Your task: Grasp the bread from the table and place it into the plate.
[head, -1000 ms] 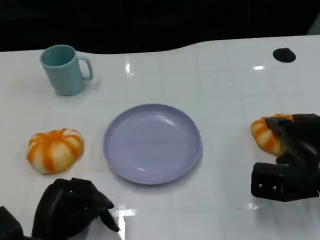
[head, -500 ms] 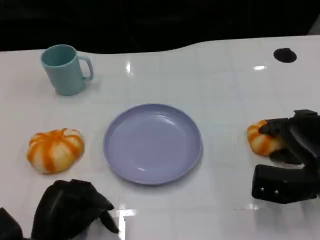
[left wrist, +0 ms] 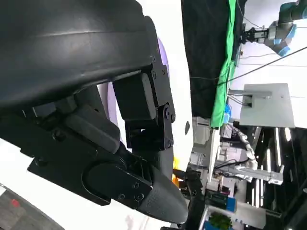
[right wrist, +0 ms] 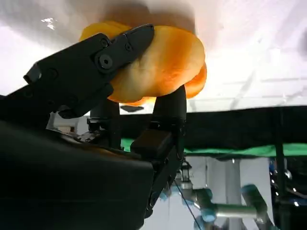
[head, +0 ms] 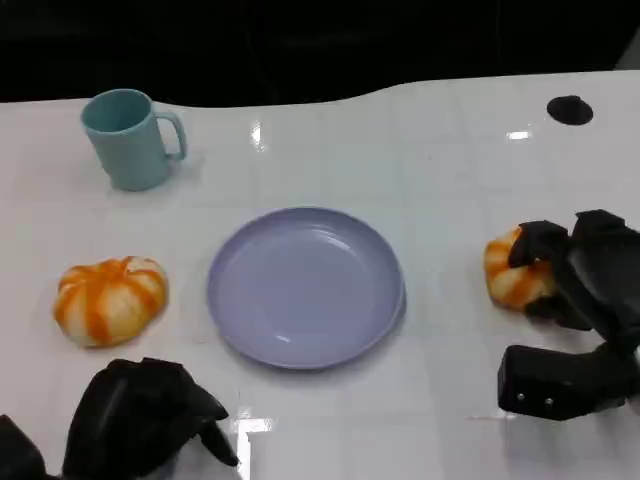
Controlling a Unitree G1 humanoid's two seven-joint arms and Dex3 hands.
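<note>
The right hand (head: 585, 275) is wrapping its black fingers (right wrist: 91, 67) around the bread (head: 508, 270), and the right wrist view is showing it plainly: one finger lying over the orange-and-cream crust, others pressing in from the opposite side, so the loaf is sitting pinched between them. That bread is staying near the right edge of the worktop (head: 450, 160), and whether it is touching the surface I cannot tell. Between it and the plate (head: 306, 287) a strip of bare white surface is lying open. The lavender plate is sitting in the middle of the worktop, its rim standing apart from everything around it.

Over at the front left corner, the left hand (head: 145, 415) is resting low, its fingers curling inward with nothing showing inside them. Just beyond it, toward the left edge, a second bread (head: 110, 300) is lying on the white surface, apart from the plate's rim. A teal mug (head: 128, 138) is standing upright near the back left corner, handle facing the middle. A small black disc (head: 570, 110) is lying near the back right corner, well apart from the gripped loaf.
</note>
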